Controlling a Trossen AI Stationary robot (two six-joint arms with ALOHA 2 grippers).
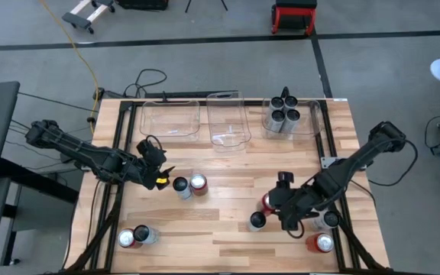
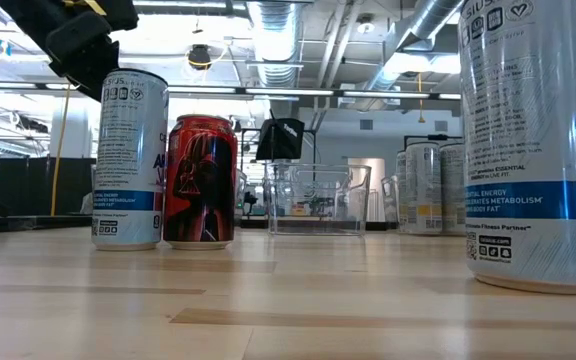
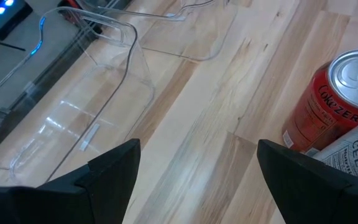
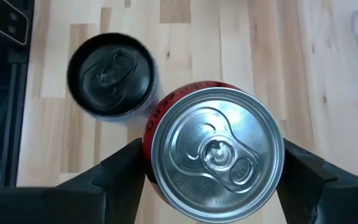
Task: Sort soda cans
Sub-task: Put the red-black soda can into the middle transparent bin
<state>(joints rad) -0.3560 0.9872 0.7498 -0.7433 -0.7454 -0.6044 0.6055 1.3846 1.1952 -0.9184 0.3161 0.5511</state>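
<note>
Left gripper (image 1: pixel 161 177): you've got it hovering just beside the middle pair of cans, fingers (image 3: pixel 114 168) spread wide with only bare table between them.
Middle pair: a silver-grey Celsius can (image 1: pixel 181 186) and a red Coke Zero can (image 1: pixel 198 183) stand upright, touching, near the table centre; your left wrist view catches both at its edge.
Right gripper (image 1: pixel 285 218): it's right over a red can (image 4: pixel 213 149), fingers apart and straddling it on both sides; the pads grip its wall.
Dark-topped can (image 4: pixel 112 73): upright, just beside that red can; in your high view it stands at the gripper's left (image 1: pixel 257 221).
Front-right cans: a red one with a silver top (image 1: pixel 321 243) near the table edge, a dark-topped one (image 1: pixel 328 220) close behind it.
Front-left cans: 2 more (image 1: pixel 136 237), side by side.
Right bin (image 1: pixel 315 122): 4 dark-topped grey cans (image 1: pixel 283 116) clustered inside.
Other bins: the left bin (image 1: pixel 170 118) and middle bin (image 1: pixel 228 118) hold no cans.
</note>
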